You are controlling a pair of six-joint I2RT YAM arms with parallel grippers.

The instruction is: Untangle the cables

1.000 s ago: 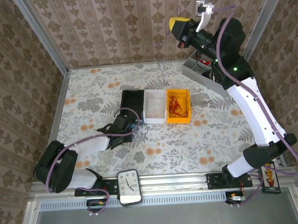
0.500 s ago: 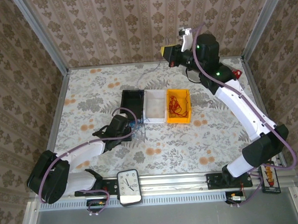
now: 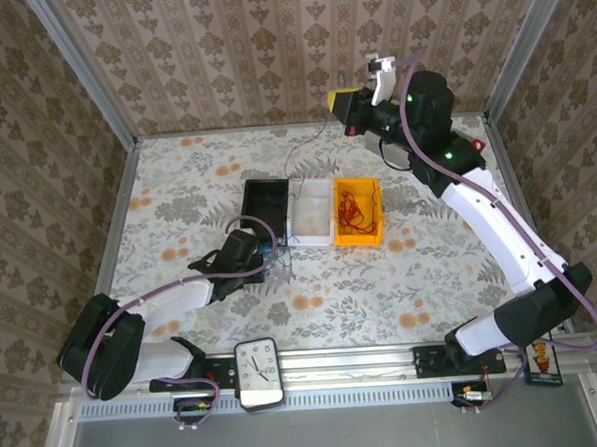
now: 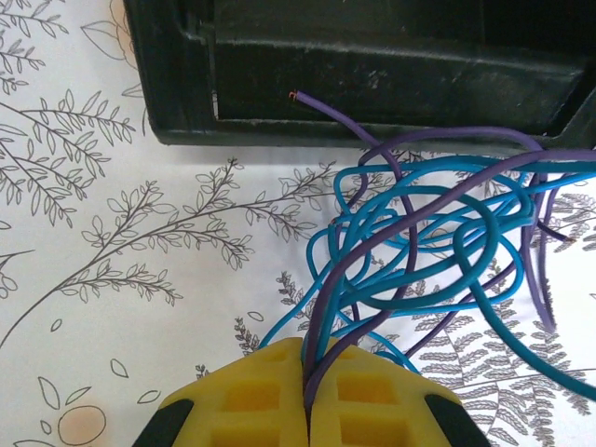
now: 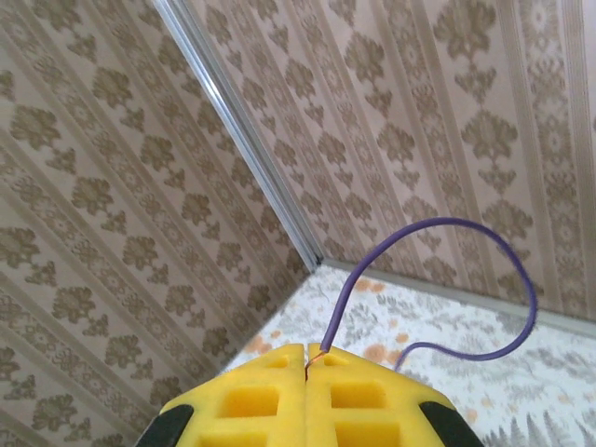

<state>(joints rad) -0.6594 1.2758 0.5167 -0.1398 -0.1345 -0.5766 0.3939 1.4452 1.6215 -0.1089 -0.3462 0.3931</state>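
The left jaws are closed on blue and purple strands. Just ahead of them the blue cable (image 4: pixel 421 169) and purple cable (image 4: pixel 410 226) lie tangled on the surface, reaching the black bin's (image 4: pixel 372 79) near wall. Further right, the red cable (image 3: pixel 353 213) sits in the orange bin (image 3: pixel 357 182). The right jaws, raised high, pinch a purple strand's end, which arcs away ahead.
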